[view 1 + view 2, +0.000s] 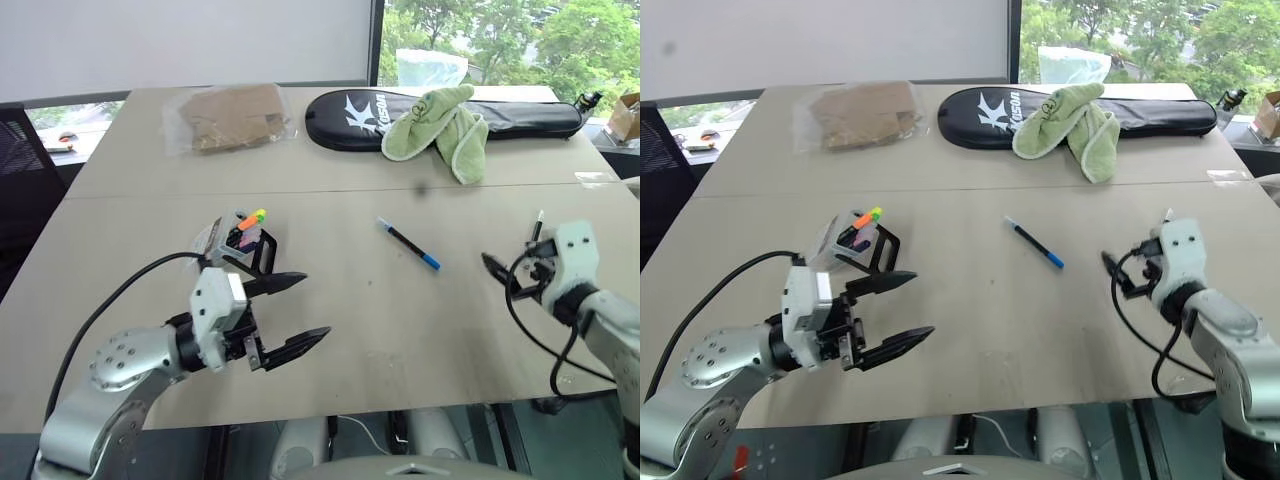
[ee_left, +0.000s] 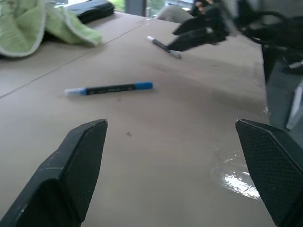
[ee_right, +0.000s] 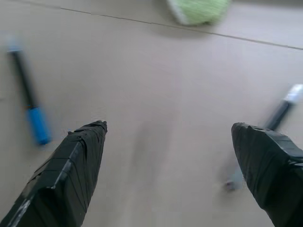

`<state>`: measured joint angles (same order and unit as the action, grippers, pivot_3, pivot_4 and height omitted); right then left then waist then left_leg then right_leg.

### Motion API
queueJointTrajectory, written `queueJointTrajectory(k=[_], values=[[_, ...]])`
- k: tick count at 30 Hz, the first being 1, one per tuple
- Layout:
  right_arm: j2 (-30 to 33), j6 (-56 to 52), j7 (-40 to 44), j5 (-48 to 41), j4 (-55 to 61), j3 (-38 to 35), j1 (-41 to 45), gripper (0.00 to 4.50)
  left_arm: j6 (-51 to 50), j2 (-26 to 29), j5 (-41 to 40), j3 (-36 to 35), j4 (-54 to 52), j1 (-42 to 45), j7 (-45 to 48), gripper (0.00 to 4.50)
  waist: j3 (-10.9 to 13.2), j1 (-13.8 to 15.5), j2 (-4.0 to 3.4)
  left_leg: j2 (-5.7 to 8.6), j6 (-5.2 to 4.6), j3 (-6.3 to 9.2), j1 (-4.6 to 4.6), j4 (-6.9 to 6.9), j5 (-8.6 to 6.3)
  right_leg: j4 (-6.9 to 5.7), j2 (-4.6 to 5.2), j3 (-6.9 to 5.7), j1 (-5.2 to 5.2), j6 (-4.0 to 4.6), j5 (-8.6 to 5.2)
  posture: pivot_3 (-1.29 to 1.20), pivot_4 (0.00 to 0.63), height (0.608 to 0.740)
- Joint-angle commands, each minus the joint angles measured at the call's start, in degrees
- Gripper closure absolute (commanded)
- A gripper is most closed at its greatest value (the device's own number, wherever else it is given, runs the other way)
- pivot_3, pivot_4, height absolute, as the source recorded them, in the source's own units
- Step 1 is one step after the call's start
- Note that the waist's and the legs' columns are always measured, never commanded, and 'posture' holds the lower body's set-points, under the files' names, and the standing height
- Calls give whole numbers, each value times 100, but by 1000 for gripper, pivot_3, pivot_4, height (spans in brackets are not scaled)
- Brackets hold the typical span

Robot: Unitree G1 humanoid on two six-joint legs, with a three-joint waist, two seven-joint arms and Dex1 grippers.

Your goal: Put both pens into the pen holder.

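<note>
The pen with blue ends (image 1: 408, 245) lies flat at the table's middle, also seen as the blue-ended pen (image 2: 109, 88). The pen with white-grey ends (image 3: 279, 113) lies at the right, just beyond my right gripper (image 1: 510, 262), which hovers low over the table, open and empty. The pen holder (image 1: 243, 243), a small clear box with a black frame and handle, stands at the left with an orange-and-green marker in it. My left gripper (image 1: 316, 306) is open and empty, just in front of the holder, pointing toward the blue-ended pen.
A clear bag of brown cardboard (image 1: 235, 117) lies at the back left. A black racket case (image 1: 520, 118) with a green cloth (image 1: 440, 125) on it lies at the back right. The table's front edge (image 1: 400, 400) runs close under both arms.
</note>
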<state>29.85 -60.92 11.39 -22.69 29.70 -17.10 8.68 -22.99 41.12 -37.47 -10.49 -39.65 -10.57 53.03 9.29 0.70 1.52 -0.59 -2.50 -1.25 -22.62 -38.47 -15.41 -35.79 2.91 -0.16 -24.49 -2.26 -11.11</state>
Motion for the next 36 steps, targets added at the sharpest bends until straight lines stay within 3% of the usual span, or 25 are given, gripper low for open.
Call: queueJointTrajectory(k=[1, 7, 8, 10, 17, 18, 21, 24, 26, 32, 36], values=[[-113, -713, -854, 473, -684, -261, 854, 0, -57, 71, -192, 119, -204, 358, 5, 14, 1, -1, -3, 3, 0, -2, -9, 0, 0, 0, 0, 3, -9, 1, 1, 0, 150, 740], [-258, -1279, -1515, 1025, -2631, -317, 2276, 0, -114, 101, -239, 247, -154, 703, 55, 14, 2, -15, -4, 13, 1, -1, -17, 6, 1, 0, -5, 4, -15, 3, 3, 0, 150, 740], [-173, -1292, -1392, 1056, -3053, -158, 2428, 255, -146, 97, -268, 243, -146, 789, 31, 2, 2, -16, -4, 16, 0, -1, -16, 8, 1, 0, -6, 4, -16, 3, 3, 0, 150, 740], [-29, -1320, -1147, 1072, -3559, 90, 2584, 853, -200, 90, -314, 231, -164, 894, -14, 0, 1, -9, -6, 17, 0, 1, -18, 8, 1, 0, -6, 3, -15, 3, 3, 0, 150, 740], [215, -1334, -715, 1079, -3751, 314, 2390, 4264, -616, -72, -782, 154, -294, 1126, -603, 0, -6, 23, 2, 14, -3, 11, -12, 1, 1, 4, -4, 2, 3, 1, 3, 0, 150, 740], [206, -1363, -683, 1033, -3664, 196, 2321, 4455, -794, -123, -1004, 125, -317, 1190, -808, 0, -11, 37, 9, 15, -3, 15, -12, -2, 1, 4, -4, 1, 7, 0, 2, 0, 150, 740], [95, -1123, -338, 671, -2992, -260, 2001, 4455, -1472, -157, -1847, 83, -326, 1435, -1528, 0, -13, 45, 14, 15, -4, 36, -7, -11, 1, 9, -4, -16, 29, -2, 3, 0, 150, 740], [-423, -1140, 1187, -1476, -646, -914, 1558, 4455, -2344, -100, -3839, 203, 61, 2016, -2852, 0, -8, -21, 1, 6, -3, 55, -9, -8, 0, 5, -8, -24, 27, -25, 16, 0, 150, 740], [-598, -1305, 1508, -2254, 275, -842, 1401, 4455, -2519, -153, -4903, 336, 439, 2342, -3732, 0, 13, -71, -29, -3, -3, 55, -4, -8, 0, -2, -17, -20, 27, -26, 16, 0, 150, 740], [-942, -1279, 1373, -3196, 1213, -160, 1359, 4455, -2585, -412, -6093, 641, 1123, 3002, -4816, 0, 9, -141, -28, 0, -2, 67, 9, -7, 1, -9, -19, -30, 34, -25, 15, 0, 150, 740], [-961, -1000, 1323, -3559, 1426, 84, 1328, 4455, -2624, -499, -6313, 680, 1307, 3233, -5024, 0, 9, -125, -28, 15, -1, 57, 7, -8, 2, -2, -9, -21, 34, -19, 13, 0, 150, 740]])
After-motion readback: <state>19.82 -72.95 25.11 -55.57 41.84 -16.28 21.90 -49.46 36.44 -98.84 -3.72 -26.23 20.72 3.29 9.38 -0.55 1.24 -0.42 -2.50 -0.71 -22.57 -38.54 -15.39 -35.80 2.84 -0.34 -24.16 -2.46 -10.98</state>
